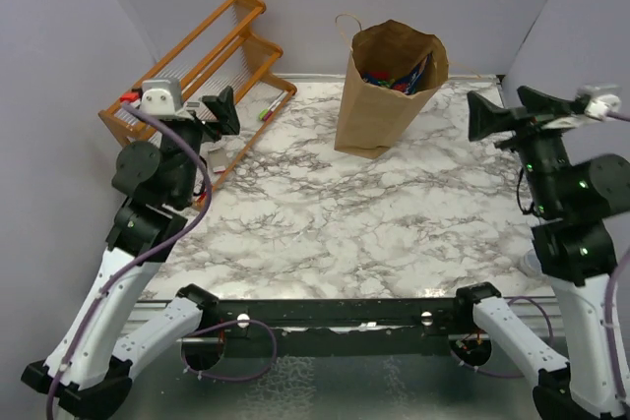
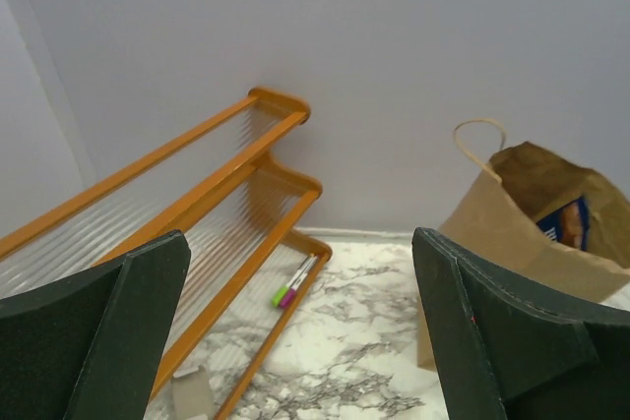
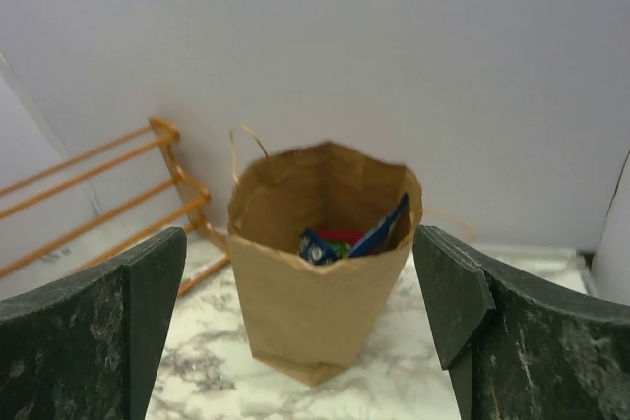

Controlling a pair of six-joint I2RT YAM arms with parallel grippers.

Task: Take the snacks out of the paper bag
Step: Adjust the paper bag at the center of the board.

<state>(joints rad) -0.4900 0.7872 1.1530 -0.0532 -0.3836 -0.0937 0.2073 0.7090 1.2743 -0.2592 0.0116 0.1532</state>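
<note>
Nearest you, both arms are raised off the table (image 1: 325, 228), one at each side. The left gripper (image 1: 219, 108) and right gripper (image 1: 507, 110) each have their jaws spread wide with nothing between them. Both point toward the far middle, held roughly level rather than angled down for reaching in from above.

Your right wrist camera looks almost straight into the bag (image 1: 379, 95), so that arm seems better placed for the first pick. The left sees it off to one side, past the rack (image 1: 212, 56).

The bag stands upright near the back wall, well apart from both grippers, its mouth open upward. Its brown sides are creased and the rim is uneven, with one thin loop handle sticking up at the left. It will likely tip or slide if you drag on a wall.

The snacks (image 3: 345, 240) are all inside, sitting low. A glossy dark blue packet leans against the right inner wall, with red and a touch of green beneath. No packets lie on the table.
</note>
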